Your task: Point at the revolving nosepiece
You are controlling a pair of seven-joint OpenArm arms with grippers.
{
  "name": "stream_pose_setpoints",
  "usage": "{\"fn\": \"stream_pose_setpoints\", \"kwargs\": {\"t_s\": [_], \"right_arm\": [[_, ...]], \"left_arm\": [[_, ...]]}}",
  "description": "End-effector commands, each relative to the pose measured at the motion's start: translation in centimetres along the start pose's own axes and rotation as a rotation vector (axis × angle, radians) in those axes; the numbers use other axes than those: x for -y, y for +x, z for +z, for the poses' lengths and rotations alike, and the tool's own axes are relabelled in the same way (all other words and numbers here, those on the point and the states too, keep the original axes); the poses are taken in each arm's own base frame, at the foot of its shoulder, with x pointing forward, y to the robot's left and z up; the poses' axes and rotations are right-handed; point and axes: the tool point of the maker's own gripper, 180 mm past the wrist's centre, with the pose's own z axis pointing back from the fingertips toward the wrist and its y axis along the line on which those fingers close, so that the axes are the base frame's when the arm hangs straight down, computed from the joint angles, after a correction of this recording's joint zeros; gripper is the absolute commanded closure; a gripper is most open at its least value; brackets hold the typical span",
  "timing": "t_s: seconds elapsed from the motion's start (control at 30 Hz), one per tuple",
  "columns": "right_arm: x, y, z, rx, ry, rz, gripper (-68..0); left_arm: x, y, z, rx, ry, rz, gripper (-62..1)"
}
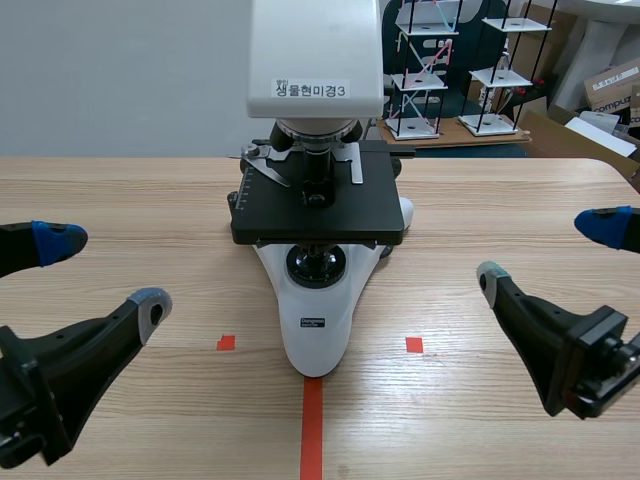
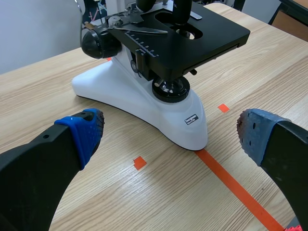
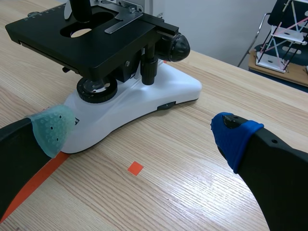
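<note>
A: Where does the pointing go?

B: The white microscope (image 1: 315, 330) stands mid-way on the wooden table (image 1: 520, 200). The left gripper (image 1: 100, 272) and the right gripper (image 1: 548, 252) both gape, holding nothing, low and well apart from it.

A: And the target?

B: The revolving nosepiece (image 1: 315, 130) sits under the head, above the black stage (image 1: 370, 215). Come in high over the stage. The wrist views barely show it, so probably steer by the scene view.

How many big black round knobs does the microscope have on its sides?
2. One knob is on the microscope side nearest the left claw; the other knob is on the side nearest the right claw. Smaller ones may hide under the stage.
</note>
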Motion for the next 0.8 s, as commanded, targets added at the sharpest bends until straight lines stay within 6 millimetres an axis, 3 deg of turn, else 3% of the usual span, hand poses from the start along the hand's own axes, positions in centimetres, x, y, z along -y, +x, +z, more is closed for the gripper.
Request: {"fn": "stream_pose_setpoints", "kwargs": {"t_s": [0.0,0.2,0.47,0.77], "right_arm": [[0.3,1.2,0.0,0.035,-0.006,0.012,-62.5],[0.3,1.2,0.0,0.036,-0.005,0.011,-62.1],[0.3,1.4,-0.1,0.046,-0.006,0.012,-54.9],[0.8,2.6,-0.6,0.095,-0.015,0.037,-37.0]], "left_arm": [[0.0,0.9,-0.1,0.034,0.001,0.002,-58.1],[0.0,0.9,-0.1,0.034,0.001,0.002,-58.1],[0.0,0.9,-0.1,0.034,0.001,0.002,-58.1],[0.0,0.9,-0.1,0.034,0.001,0.002,-58.1]]}}
